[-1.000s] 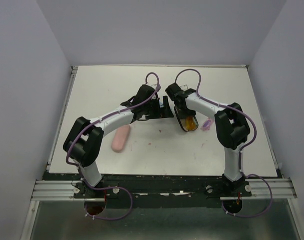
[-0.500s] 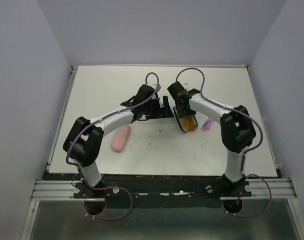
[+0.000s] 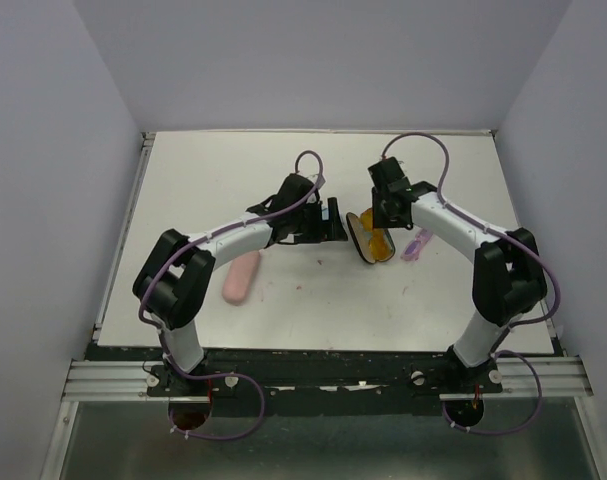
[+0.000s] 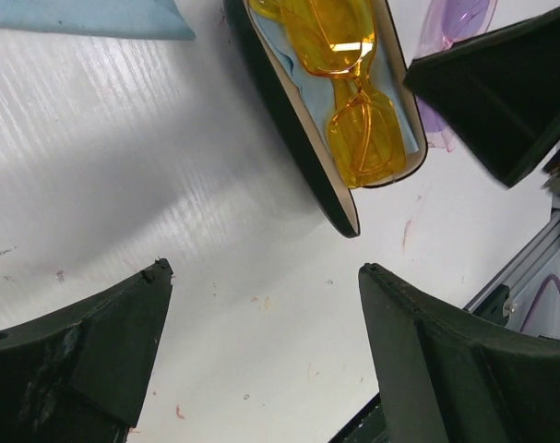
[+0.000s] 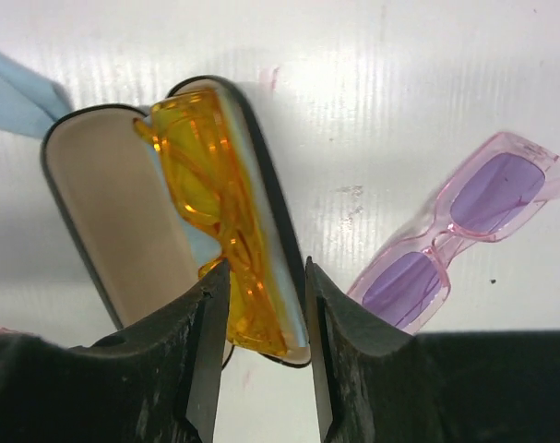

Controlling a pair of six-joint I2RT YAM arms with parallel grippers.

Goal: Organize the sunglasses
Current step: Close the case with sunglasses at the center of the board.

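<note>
The orange sunglasses (image 5: 215,208) lie folded in the base of an open black case (image 5: 100,212), on a light blue cloth. They also show in the left wrist view (image 4: 349,88) and the top view (image 3: 380,244). The pale pink-purple sunglasses (image 5: 464,231) lie on the table right of the case, and show in the top view (image 3: 415,245). My right gripper (image 5: 266,268) hovers over the case's back right part, fingers a little apart, one on each side of the base, holding nothing. My left gripper (image 4: 261,268) is wide open and empty over bare table, left of the case.
A closed pink case (image 3: 241,276) lies on the table at the left, beside my left arm. A loose light blue cloth (image 4: 86,17) lies left of the black case, also in the right wrist view (image 5: 12,92). The table's front rail (image 4: 529,268) is near.
My right gripper has risen a little and turned, still over the black case. The orange sunglasses stay in the case. The left gripper barely moved.
</note>
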